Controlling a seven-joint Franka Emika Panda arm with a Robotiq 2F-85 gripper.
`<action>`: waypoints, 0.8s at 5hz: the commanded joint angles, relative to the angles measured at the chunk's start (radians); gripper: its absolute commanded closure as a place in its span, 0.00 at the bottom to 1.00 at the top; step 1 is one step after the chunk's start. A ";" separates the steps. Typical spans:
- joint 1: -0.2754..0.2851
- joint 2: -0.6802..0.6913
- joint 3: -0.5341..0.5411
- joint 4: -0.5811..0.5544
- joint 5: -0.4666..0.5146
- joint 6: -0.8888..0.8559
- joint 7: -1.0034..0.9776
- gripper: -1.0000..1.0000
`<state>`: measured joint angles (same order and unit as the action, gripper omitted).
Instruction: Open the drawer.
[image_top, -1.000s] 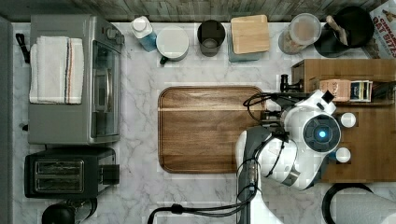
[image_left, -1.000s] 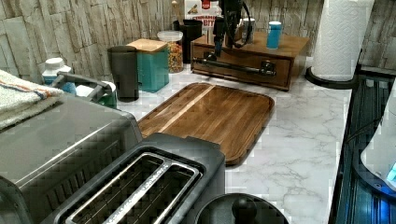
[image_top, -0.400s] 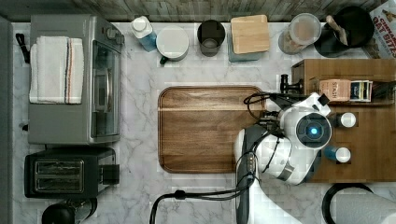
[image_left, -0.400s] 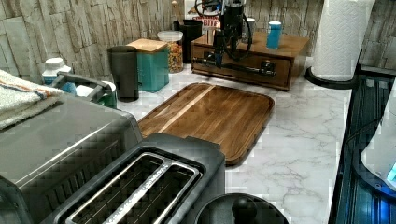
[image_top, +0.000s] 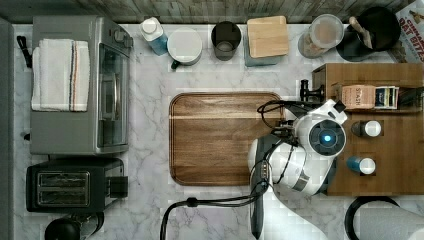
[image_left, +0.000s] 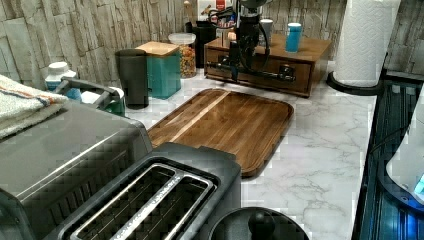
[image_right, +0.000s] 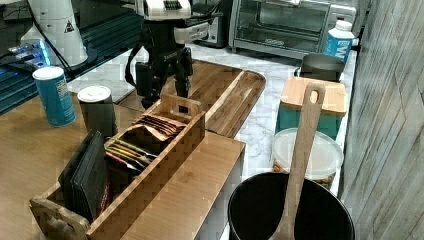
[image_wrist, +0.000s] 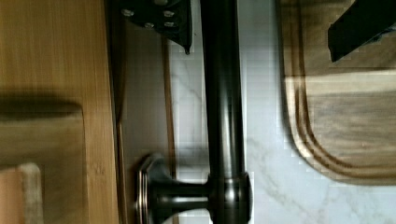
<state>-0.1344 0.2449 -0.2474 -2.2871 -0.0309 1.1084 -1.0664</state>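
Black metal bar handle (image_wrist: 223, 93) on the drawer (image_left: 260, 67), stiff and smooth: my gripper (image_wrist: 275, 28) straddles it mid-frame, fingers spread, grasping nothing.

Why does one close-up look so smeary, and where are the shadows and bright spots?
In the wrist view the wooden box top is soft and smeared beside the sharper black handle, with a dark shadow band across the wood. In the left view the cutting board carries a pale sheen. In the top view a blue light glows on the arm.

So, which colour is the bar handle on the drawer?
Black, a dark metal bar handle against the brown drawer; the wrist view shows it best.
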 joint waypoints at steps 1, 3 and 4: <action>-0.032 0.043 0.025 0.027 0.032 0.009 -0.125 0.00; -0.057 0.059 0.053 0.031 0.119 -0.004 -0.190 0.00; -0.009 0.018 0.020 0.018 0.110 -0.071 -0.147 0.00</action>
<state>-0.1482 0.3223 -0.2454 -2.2930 0.0674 1.1045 -1.2275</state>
